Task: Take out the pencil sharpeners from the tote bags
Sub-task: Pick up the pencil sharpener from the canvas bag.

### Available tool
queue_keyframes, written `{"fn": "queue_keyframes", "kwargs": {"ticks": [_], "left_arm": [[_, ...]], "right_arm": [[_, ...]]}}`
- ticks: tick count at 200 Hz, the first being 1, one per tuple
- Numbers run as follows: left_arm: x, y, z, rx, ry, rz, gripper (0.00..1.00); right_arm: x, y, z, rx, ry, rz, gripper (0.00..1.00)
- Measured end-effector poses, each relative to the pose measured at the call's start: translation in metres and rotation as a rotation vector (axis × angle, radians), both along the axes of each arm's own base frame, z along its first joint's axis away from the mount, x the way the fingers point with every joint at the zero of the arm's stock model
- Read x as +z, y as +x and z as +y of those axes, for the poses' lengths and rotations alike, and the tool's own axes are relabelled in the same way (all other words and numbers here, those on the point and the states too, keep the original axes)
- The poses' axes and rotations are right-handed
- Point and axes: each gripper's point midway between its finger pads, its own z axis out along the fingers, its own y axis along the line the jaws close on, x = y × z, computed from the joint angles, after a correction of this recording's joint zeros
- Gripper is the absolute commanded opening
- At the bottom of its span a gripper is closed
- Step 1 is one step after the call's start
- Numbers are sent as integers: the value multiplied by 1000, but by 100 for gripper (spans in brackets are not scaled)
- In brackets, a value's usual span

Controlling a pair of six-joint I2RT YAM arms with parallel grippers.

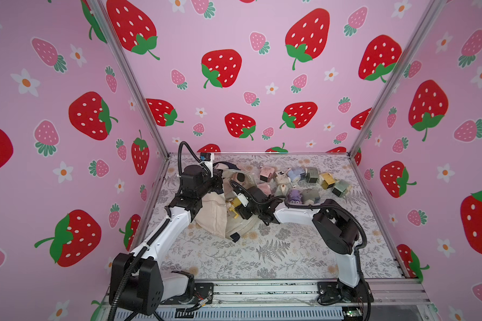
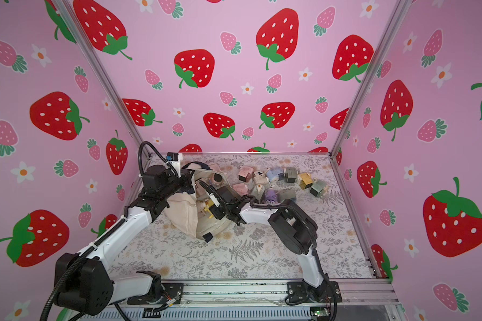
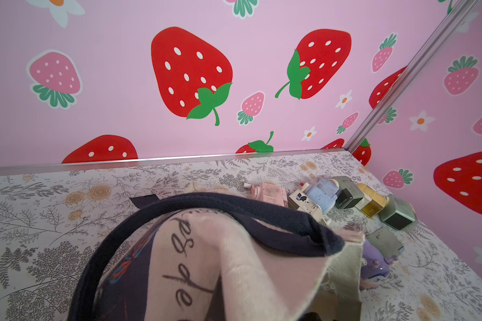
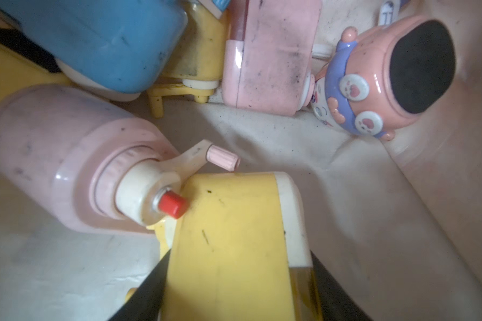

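Near to far from my end.

Arm bases sit on the front rail, with the floral table (image 1: 262, 258) beyond them.

Mid-table, left of centre, is the tote bag (image 1: 210, 215). It's cream canvas, slumped on its side, with the mouth open toward the far right.

The right gripper (image 4: 240, 255) is inside the mouth, jaws clamped across a yellow sharpener (image 4: 228, 216). The black fingers (image 4: 150, 278) press on both its flanks. I can't tell whether it's lifted or resting on the canvas.

Next to it in the bag is a pale pink sharpener (image 4: 67, 155). Its crank knob is right at the yellow one's top edge, but I can't confirm contact.

Deeper in the bag:
- a blue sharpener (image 4: 100, 41)
- a second yellow one (image 4: 195, 66)
- a pink boxy sharpener (image 4: 267, 55)
- a pink cartoon sharpener (image 4: 373, 83) with a purple band, touching the pink box

The left gripper (image 1: 219, 179) is at the bag's far rim. Its jaws are closed, pinching the canvas and holding the mouth up. The fingers are out of frame in the left wrist view, where the navy handle (image 3: 234, 211) arches over the script-lettered panel.

Past the bag, sharpeners lie out on the table. The cluster starts just beside the mouth and runs toward the right wall:
- pink (image 1: 267, 173)
- spotted cream (image 1: 281, 178)
- light blue (image 1: 295, 173)
- grey-green (image 1: 312, 175)
- mustard (image 1: 327, 180)
- a purple cartoon one (image 1: 294, 197) nearer the right arm

Behind everything is the strawberry back wall (image 1: 234, 69).
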Motion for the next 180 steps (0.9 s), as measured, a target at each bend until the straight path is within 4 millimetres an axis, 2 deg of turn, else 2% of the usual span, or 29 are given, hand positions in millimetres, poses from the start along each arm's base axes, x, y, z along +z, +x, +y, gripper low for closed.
{"fn": "queue_keyframes", "kwargs": {"ticks": [38, 84, 100, 180], "left_arm": [[0, 0, 0, -1, 0, 0, 0], [1, 0, 0, -1, -1, -3, 0], [1, 0, 0, -1, -1, -3, 0], [1, 0, 0, -1, -1, -4, 0]], "right_arm": [[19, -18, -5, 36, 9, -23, 52], [75, -27, -23, 44, 70, -110, 52], [89, -29, -31, 38, 85, -135, 52], [106, -36, -70, -25, 73, -206, 53]]}}
